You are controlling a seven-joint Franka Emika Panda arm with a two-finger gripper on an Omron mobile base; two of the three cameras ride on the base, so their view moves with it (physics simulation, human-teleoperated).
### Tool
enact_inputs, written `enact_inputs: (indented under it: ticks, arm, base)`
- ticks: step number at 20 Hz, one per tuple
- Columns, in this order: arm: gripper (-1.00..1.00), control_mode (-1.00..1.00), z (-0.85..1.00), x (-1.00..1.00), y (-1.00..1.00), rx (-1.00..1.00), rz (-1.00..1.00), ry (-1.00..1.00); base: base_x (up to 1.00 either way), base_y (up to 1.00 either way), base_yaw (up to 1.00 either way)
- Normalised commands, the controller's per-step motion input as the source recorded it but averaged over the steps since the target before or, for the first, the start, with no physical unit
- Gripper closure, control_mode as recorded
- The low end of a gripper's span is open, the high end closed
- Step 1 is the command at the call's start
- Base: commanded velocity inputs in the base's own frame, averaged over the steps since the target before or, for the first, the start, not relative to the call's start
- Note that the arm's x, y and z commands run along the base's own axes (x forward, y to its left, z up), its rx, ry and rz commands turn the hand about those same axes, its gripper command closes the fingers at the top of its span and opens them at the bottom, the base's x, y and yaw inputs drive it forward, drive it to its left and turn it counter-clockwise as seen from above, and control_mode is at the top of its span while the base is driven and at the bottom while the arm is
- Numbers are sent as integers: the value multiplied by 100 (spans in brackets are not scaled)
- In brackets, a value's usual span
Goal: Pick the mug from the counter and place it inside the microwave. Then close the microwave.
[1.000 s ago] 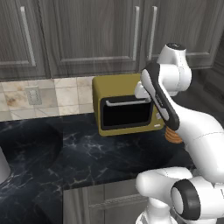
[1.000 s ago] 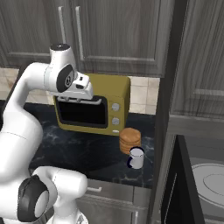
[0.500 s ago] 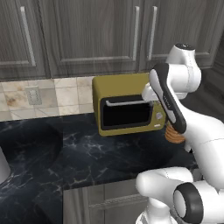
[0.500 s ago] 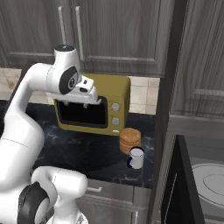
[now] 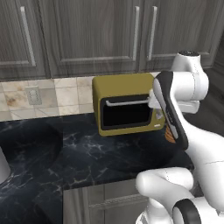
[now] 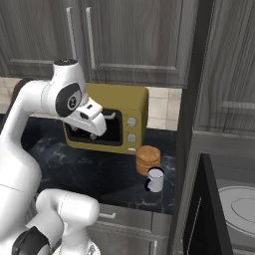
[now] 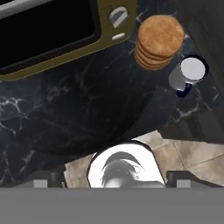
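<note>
The small white mug (image 6: 155, 179) with its dark handle stands upright on the black counter (image 6: 99, 174), just in front of a stack of biscuits. In the hand view the mug (image 7: 188, 73) is at the upper right, seen from above. My gripper (image 6: 88, 133) hangs high over the counter in front of the yellow toaster oven, well left of the mug. It is open, with nothing between the wide-set fingertips (image 7: 41, 183). The microwave stands at the lower right with its dark door (image 6: 198, 214) swung open and the white turntable (image 6: 244, 208) showing.
The mustard-yellow toaster oven (image 6: 107, 124) sits at the back of the counter. The brown biscuit stack (image 6: 148, 158) is between it and the mug. A tall grey cabinet edge (image 6: 191, 99) rises between counter and microwave. Wall cabinets (image 5: 96, 35) hang above.
The upper arm and hand have swung slightly to the right in front of the toaster oven. The mug and biscuits have stayed in place.
</note>
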Motion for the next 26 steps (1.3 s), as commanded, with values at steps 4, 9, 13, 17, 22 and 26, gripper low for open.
enact_inputs:
  ticks: [4, 9, 13, 17, 22, 26]
  arm:
    - [-100, -100, -34, -1, -38, -1, -24, 3]
    - [-100, -100, -45, 0, -46, -3, -22, 4]
    - [-100, -100, -18, 0, -69, 0, -12, 2]
    - [-100, -100, -30, 0, -80, 0, -5, 0]
    - [-100, -100, -24, 2, -41, -1, -1, -1]
    - [-100, -100, -52, 11, -14, -3, 0, 0]
  base:
    - [0, 0, 0]
    - [0, 0, 0]
    - [0, 0, 0]
    - [0, 0, 0]
    - [0, 0, 0]
    - [0, 0, 0]
